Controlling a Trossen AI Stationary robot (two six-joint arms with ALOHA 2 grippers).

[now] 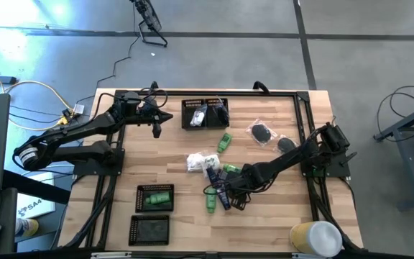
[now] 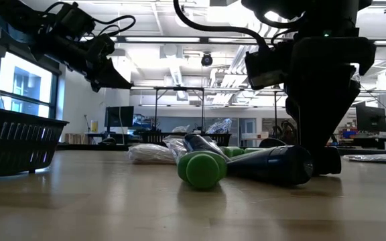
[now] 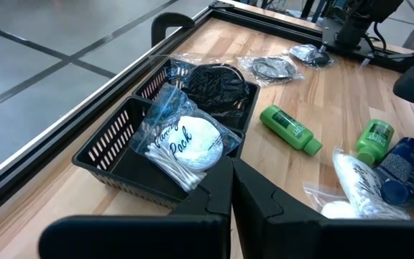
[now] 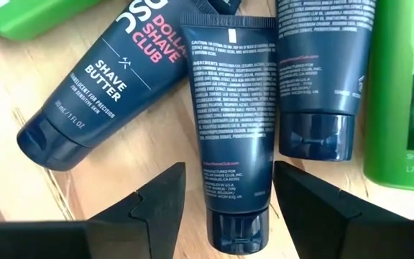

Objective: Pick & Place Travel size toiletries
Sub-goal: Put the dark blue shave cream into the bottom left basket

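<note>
So the right tool [image 4: 228,198] hovers with fingers apart straddling a navy tube [image 4: 228,115] in the desk's pile around 5 o'clock, needing just a drop-and-squeeze, while the left tool [image 1: 157,122], pinched together, waits at 11.

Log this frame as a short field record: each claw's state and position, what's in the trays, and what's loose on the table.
left claw: shut, empty, raised just left of the far tray
far tray contents: bagged cotton swabs, dark bagged piece
right claw: open, straddling a navy tube, not yet gripping
near trays: one holds a green tube
loose: green tubes, navy tubes, white packets, two bagged dark pieces
</note>
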